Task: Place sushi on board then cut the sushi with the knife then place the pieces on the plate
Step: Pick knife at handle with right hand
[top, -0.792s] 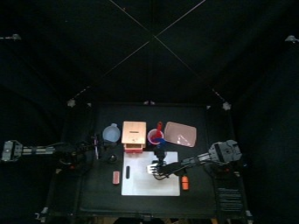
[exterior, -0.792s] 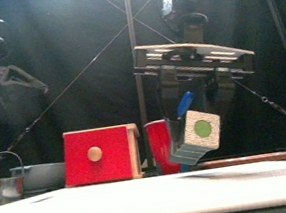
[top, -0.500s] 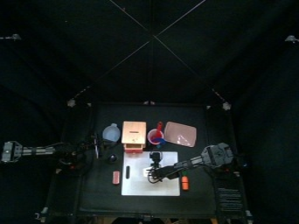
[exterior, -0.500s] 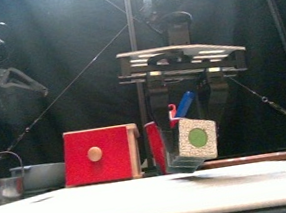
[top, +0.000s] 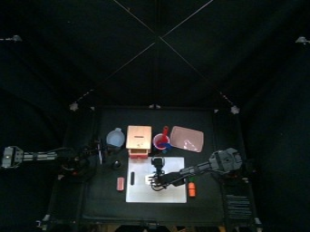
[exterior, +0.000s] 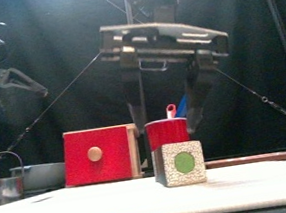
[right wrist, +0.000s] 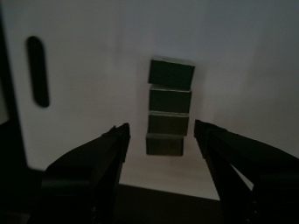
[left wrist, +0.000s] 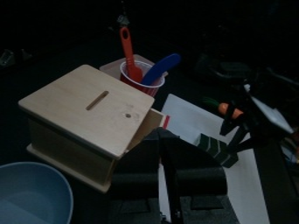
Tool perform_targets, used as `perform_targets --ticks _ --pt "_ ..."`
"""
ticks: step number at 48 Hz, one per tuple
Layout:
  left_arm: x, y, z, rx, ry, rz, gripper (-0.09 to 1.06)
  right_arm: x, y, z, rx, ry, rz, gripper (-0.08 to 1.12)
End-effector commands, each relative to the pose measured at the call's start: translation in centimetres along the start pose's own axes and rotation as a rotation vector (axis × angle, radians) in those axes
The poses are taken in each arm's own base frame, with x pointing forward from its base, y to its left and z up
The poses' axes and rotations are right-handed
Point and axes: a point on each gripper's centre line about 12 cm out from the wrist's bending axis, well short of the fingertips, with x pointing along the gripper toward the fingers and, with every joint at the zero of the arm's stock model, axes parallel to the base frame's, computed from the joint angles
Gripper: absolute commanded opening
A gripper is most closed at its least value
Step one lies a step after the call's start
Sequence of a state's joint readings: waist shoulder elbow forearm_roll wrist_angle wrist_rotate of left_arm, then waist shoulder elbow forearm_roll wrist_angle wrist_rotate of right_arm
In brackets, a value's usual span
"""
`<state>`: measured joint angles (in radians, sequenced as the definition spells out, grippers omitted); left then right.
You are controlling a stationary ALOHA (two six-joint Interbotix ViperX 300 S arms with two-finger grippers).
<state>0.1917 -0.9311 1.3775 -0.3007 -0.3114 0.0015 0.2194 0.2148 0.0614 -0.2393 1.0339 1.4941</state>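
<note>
Now that the sushi roll (exterior: 182, 163), a moment ago hanging in the air, is standing on the white board (top: 151, 192) at the worktop's (top: 103, 205) near middle, the right claw (right wrist: 162, 131) is hovering just above it with jaws spread and empty, leaving the blue knife (left wrist: 162, 68) cut next.

Top view: high overhead, tilted toward back; worktop (top: 103, 204) small, in lower half.
Front view: worktop height, at 6 o'clock edge, level toward 12; sushi roll (exterior: 182, 163) near, large.
Left wrist: from 9 o'clock, facing 3; wooden box (left wrist: 100, 114) close.
Right wrist: straight down, very close on white cutting board (right wrist: 233, 70).
Front, both wrist views share sushi roll.
</note>
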Motion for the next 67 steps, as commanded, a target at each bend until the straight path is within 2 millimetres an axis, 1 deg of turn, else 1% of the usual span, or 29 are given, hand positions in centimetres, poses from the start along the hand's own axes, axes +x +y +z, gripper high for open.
perform_targets --ticks 1,5,8,12,14,16,19,22,26,29,31,33,35,38,41,43,47,51,56,62,67 --pt "0.2 -0.4 0.9 0.029 -0.028 -0.015 0.31 -3.7 -0.6 0.7 -0.172 0.031 0.09 0.92" --pt "0.3 -0.4 1.1 0.036 -0.034 -0.018 0.31 -4.1 -1.6 0.9 -0.361 0.126 0.145 0.92" --pt "0.3 -0.5 1.4 0.04 -0.047 -0.02 0.31 -3.6 -2.4 1.1 -0.47 0.189 0.174 0.92" --pt "0.3 -0.6 1.7 0.047 -0.07 -0.024 0.31 -3.0 -3.8 2.1 -0.612 0.25 0.2 0.91" --pt "0.3 -0.7 2.0 0.055 -0.086 -0.027 0.31 -3.0 -5.1 2.7 -0.713 0.295 0.171 0.91" --pt "0.3 -0.7 2.1 0.064 -0.103 -0.031 0.31 -2.9 -6.7 3.6 -0.774 0.338 0.124 0.9" --pt "0.3 -0.8 2.5 0.064 -0.128 -0.034 0.31 -3.0 -8.0 5.1 -0.775 0.334 0.102 0.9" --pt "0.3 -0.8 2.6 0.061 -0.135 -0.034 0.31 -3.6 -9.1 6.3 -0.79 0.289 0.098 0.9" --pt "0.3 -0.7 2.8 0.06 -0.145 -0.026 0.32 -5.6 -11.1 8.0 -0.781 0.211 0.11 0.9" --pt "0.3 -0.6 2.8 0.062 -0.146 -0.021 0.32 -7.4 -12.7 9.4 -0.747 0.155 0.114 0.9" --pt "0.3 -0.5 2.8 0.06 -0.147 -0.018 0.32 -8.2 -13.9 10.5 -0.72 0.118 0.105 0.9" --pt "0.3 -0.4 2.8 0.058 -0.148 -0.015 0.32 -8.2 -15.5 12.0 -0.678 0.086 0.072 0.9" --pt "0.3 -0.4 2.9 0.056 -0.148 -0.011 0.32 -7.5 -17.0 13.5 -0.626 0.078 0.041 0.9" --pt "0.3 -0.3 3.1 0.05 -0.155 -0.003 0.32 -6.4 -18.2 14.9 -0.59 0.089 0.008 0.9" --pt "0.3 -0.1 3.2 0.04 -0.159 0.005 0.32 -5.6 -18.6 16.3 -0.628 0.105 0.007 0.9" --pt "0.3 -0.1 3.3 0.036 -0.161 0.008 0.32 -5.5 -18.6 17.6 -0.638 0.106 0.038 0.9" --pt "0.3 0.0 3.3 0.024 -0.162 0.015 0.32 -5.3 -19.0 20.4 -0.623 0.136 0.128 0.9" --pt "0.3 0.2 3.3 0.009 -0.162 0.025 0.32 -4.5 -19.4 22.9 -0.625 0.198 0.218 0.9" --pt "0.3 0.4 3.4 0.004 -0.166 0.036 0.32 -3.4 -20.4 26.0 -0.609 0.189 0.221 0.9" --pt "0.3 0.8 3.3 0.008 -0.167 0.055 0.32 -2.5 -20.0 28.1 -0.649 0.189 0.231 0.9" --pt "0.2 1.4 3.4 0.005 -0.172 0.089 0.32 -1.6 -19.0 29.0 -0.665 0.24 0.251 0.9"
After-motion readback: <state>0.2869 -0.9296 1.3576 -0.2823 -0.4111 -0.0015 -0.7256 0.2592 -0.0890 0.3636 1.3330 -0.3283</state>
